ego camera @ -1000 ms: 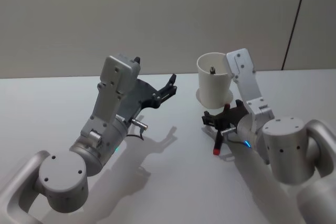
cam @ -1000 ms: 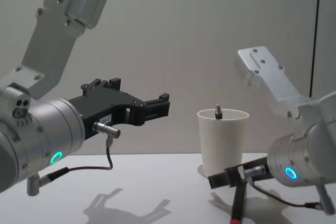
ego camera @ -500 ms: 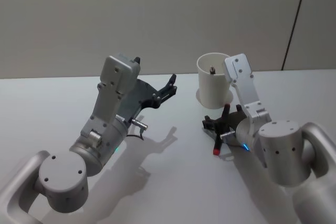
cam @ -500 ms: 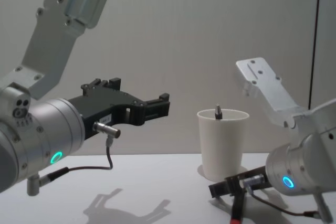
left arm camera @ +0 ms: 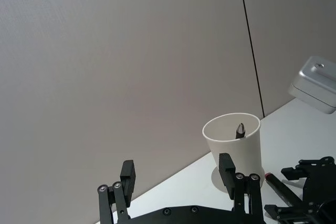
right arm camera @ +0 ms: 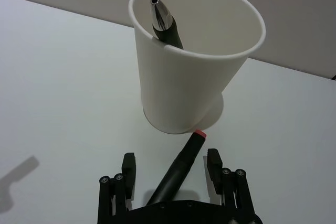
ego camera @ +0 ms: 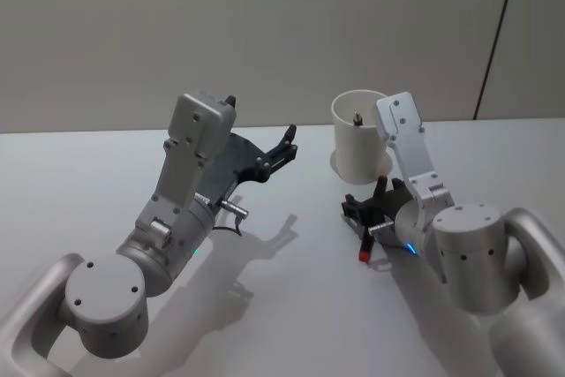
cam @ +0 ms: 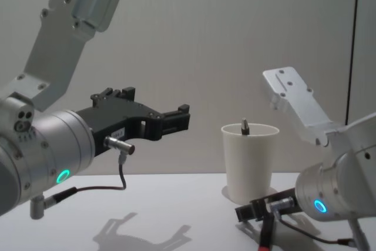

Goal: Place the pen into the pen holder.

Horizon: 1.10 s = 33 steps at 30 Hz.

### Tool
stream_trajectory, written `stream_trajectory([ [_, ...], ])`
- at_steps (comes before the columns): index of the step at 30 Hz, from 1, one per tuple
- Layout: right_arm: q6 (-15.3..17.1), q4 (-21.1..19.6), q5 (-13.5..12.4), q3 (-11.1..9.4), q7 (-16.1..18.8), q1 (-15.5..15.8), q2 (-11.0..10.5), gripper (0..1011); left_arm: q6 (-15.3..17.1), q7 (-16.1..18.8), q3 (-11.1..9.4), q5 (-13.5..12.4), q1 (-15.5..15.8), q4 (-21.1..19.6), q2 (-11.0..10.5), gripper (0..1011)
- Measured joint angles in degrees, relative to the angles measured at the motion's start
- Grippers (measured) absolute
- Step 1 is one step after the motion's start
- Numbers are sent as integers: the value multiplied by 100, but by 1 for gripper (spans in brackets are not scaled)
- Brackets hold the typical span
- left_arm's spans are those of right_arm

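**While the pen [right arm camera: 185,158] lay by the pen holder [right arm camera: 184,82], the right jaws stood open around it**

Where the white table [ego camera: 291,306] met the foot of the pen holder, the pen lay flat. It was a black barrel with red at the end, and in the right wrist view that red end sat just beside the cup's base. The right gripper [right arm camera: 170,157] was down low over the pen, in front of the pen holder on the robot's right side. Its jaws stood wide apart, with one of the fingers [right arm camera: 128,167] on either side of the barrel. A gap showed on each side, so the gripper had hold of nothing. In the chest view the right gripper [cam: 255,210] sat close to the table, and the pen [cam: 265,236] ran out beneath it toward the camera.

The pen holder [ego camera: 360,147] stood upright on the table, just beyond the right gripper [ego camera: 362,214]. A second pen [right arm camera: 167,24] leaned against its inner wall, metal tip up. In the chest view that tip poked just above the rolled rim.

The left gripper [ego camera: 278,152] hung in the air well above the table, to the left of the pen holder and apart from it, pointing toward it. Its jaws were parted as well, the fingers [left arm camera: 127,174] spread with nothing between them. In the left wrist view the pen holder [left arm camera: 239,153] stood beyond those fingers, with the pen [left arm camera: 275,180] beside its base.
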<state>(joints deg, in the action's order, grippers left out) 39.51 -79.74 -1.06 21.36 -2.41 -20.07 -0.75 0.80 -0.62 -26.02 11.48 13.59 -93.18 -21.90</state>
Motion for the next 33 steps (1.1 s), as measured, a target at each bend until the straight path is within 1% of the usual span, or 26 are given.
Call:
stream_trajectory([
  [33,-4,40,-1,-10,-10,1,4,641,0,0,0,0,0,0,0,1000],
])
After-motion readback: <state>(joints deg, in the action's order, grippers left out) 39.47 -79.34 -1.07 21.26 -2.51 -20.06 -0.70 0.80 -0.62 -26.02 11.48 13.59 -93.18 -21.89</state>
